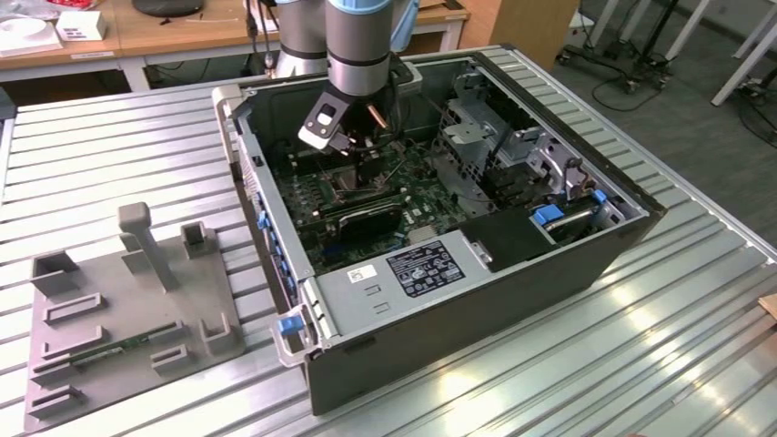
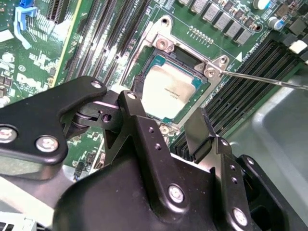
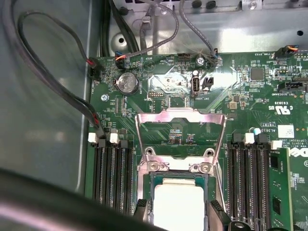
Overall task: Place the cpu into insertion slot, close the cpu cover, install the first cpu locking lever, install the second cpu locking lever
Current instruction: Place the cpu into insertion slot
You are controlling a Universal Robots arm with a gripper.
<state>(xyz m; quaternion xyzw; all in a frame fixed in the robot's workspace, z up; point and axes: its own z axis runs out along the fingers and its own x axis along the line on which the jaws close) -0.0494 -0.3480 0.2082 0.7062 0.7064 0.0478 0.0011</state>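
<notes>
Holds gripper point(image 2: 168, 106) spread astride cpu point(image 2: 171, 89) seated in insertion slot point(image 2: 166, 60), 10 o'clock in exterior view's case point(image 1: 486, 319); shows cpu cover point(image 3: 180, 117) tipped back, likely keeping access.

The arm point(image 1: 355, 41) is built of silver-grey tubes, topped by a pale blue cap point(image 1: 364, 5) and ringed lower down by a dark band point(image 1: 359, 64). A white-and-black bracket point(image 1: 326, 123) is mounted beneath it, and a short copper-coloured rod point(image 1: 375, 114) is seen beside that. The gripper point(image 2: 163, 108) is made of matte black, round-edged plates and links, fastened with bright silver screws point(image 2: 47, 143). Small holes are drilled in its two black fingers point(image 2: 139, 125).
</notes>
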